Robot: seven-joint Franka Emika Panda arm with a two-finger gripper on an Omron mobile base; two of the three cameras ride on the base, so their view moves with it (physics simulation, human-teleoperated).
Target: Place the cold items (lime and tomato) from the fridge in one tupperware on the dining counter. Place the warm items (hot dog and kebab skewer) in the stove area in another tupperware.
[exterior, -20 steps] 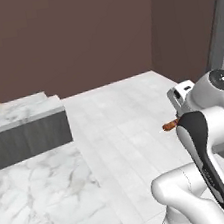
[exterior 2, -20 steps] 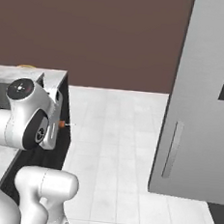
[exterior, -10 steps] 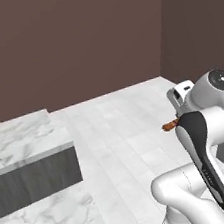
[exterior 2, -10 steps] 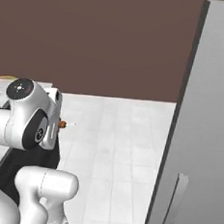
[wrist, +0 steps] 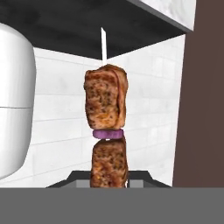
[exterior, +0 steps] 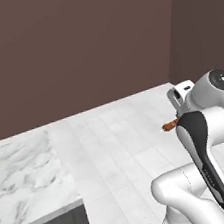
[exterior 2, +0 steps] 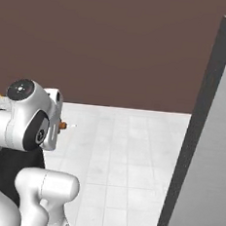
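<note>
The gripper [wrist: 109, 186] is clamped on the lower end of the kebab skewer [wrist: 107, 135], which stands up the middle of the hand view: two browned meat chunks with a purple onion slice between them and the bare white stick poking out toward the top of the frame. In the left base view the skewer [exterior: 170, 124] shows as a small brown tip just left of the wrist, right of centre; in the right base view it [exterior 2: 64, 126] juts from the hand at mid-left.

The hold looks to be on one end only, so a sharp swing or stop could let the skewer pivot or slide out onto the tiled floor [exterior: 124, 147] (a long way from any container). The projecting stick might also catch the marble counter [exterior: 28, 184] at the lower left.

The finger tips are hidden behind the meat, so the contact cannot be made out. The counter is cut off by the frame edge, and the tall grey slab [exterior 2: 203, 158] at the right is hard to identify.
</note>
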